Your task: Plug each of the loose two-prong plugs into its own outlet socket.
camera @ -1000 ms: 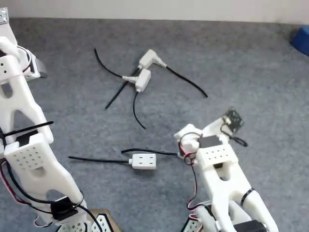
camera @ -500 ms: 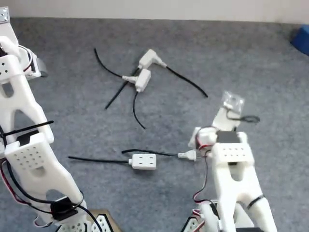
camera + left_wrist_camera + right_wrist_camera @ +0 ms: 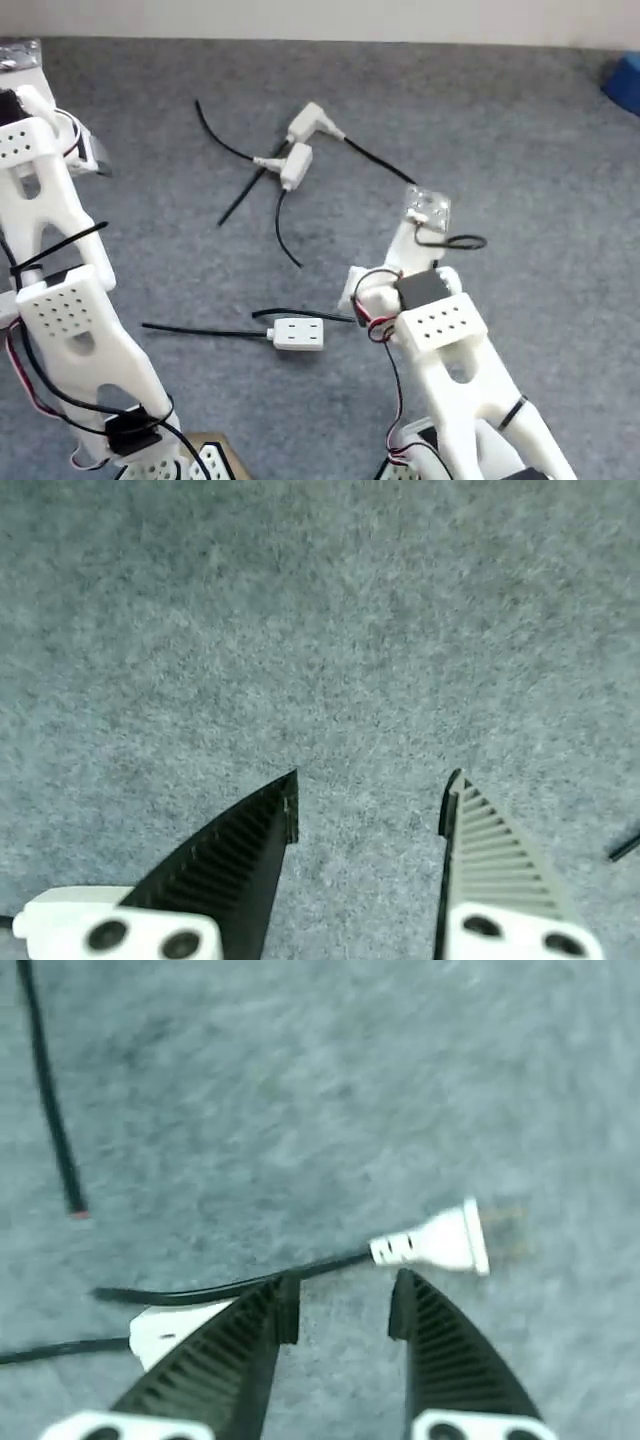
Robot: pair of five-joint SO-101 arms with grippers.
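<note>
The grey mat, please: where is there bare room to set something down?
Bare: the wide stretch between the right arm and the blue object, and the patch between the left arm and the cables. Crowded: around the socket and the joined pair.

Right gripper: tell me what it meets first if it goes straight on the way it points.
Most likely the loose plug, lying just beyond the open right gripper; its cord crosses that line. Depth is unclear.

two robot arms (image 3: 60, 320). one outlet socket (image 3: 298, 333), one loose two-prong plug (image 3: 440, 1242), two bigger white connectors (image 3: 310, 122) in the far tangle, their black cords (image 3: 385, 170) too crossed to count. one blue object (image 3: 625, 85).
</note>
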